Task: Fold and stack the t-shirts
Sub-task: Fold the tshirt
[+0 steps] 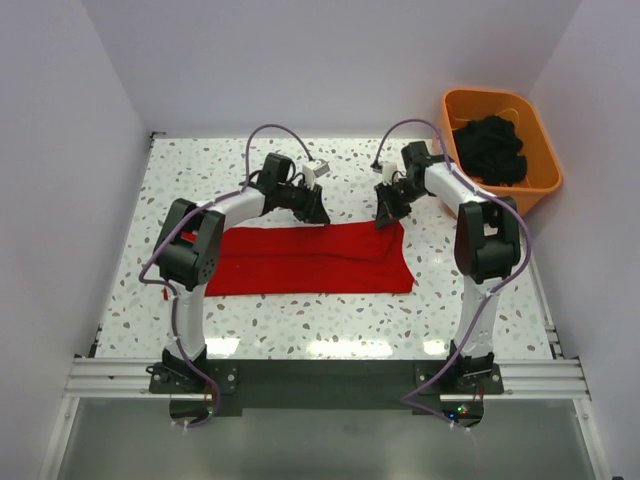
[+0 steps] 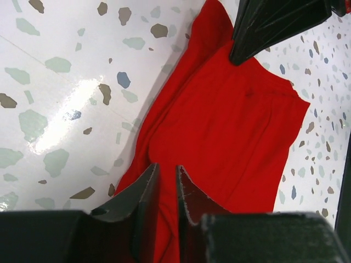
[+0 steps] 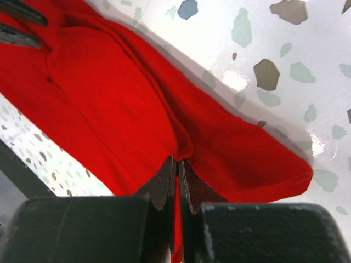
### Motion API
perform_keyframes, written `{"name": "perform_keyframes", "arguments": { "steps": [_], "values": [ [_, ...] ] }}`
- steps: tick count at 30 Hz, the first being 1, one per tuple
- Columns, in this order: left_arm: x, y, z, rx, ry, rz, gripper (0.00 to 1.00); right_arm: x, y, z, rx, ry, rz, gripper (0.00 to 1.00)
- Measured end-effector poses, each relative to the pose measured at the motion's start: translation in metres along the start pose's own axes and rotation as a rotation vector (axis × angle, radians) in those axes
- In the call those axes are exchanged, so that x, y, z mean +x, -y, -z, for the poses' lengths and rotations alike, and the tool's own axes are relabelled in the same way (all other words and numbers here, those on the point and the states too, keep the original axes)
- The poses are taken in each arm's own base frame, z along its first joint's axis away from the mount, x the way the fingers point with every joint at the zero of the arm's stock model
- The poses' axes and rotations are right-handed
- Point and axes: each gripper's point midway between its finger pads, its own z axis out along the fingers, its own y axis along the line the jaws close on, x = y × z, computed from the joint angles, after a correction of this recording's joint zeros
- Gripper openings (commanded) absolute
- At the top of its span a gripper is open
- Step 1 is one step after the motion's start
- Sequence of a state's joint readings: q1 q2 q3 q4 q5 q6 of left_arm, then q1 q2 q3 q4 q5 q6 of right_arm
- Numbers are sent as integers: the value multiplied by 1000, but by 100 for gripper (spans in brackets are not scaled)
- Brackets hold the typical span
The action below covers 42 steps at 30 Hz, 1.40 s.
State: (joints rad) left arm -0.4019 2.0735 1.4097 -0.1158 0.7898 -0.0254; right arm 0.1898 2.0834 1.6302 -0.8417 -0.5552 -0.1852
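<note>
One bright red t-shirt lies on the speckled table as a long band folded lengthwise. My left gripper is down on its far edge near the middle. In the left wrist view its jaws stand narrow, with the red cloth lying beyond the gap between them. My right gripper is at the far right corner of the t-shirt. Seen from the right wrist, that gripper is shut tight on a raised fold of the cloth.
An orange plastic tub stands at the back right, holding dark clothes. White walls close in the table on the left, the back and the right. Each wrist view also shows the other gripper's fingers.
</note>
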Motion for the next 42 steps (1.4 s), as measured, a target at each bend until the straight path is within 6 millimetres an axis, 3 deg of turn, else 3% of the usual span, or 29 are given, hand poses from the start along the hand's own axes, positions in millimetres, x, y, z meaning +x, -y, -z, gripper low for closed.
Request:
{"name": "perform_keyframes", "arguments": {
  "steps": [3, 11, 17, 25, 33, 42],
  "values": [
    [0, 0, 0, -1, 1, 3, 37, 0, -4, 3, -11, 7, 9, 0],
    [1, -6, 0, -37, -4, 12, 42, 0, -4, 4, -13, 8, 19, 0],
    [14, -11, -5, -38, -32, 39, 29, 0, -4, 4, -14, 8, 21, 0],
    [21, -13, -9, -30, -45, 61, 1, 1, -5, 3, -15, 5, 25, 0],
    [41, 5, 4, -3, -41, 52, 0, 6, -9, 3, -23, -4, 30, 0],
    [40, 34, 31, 23, 10, -72, 0, 25, -38, 25, -48, 13, 75, 0]
  ]
}}
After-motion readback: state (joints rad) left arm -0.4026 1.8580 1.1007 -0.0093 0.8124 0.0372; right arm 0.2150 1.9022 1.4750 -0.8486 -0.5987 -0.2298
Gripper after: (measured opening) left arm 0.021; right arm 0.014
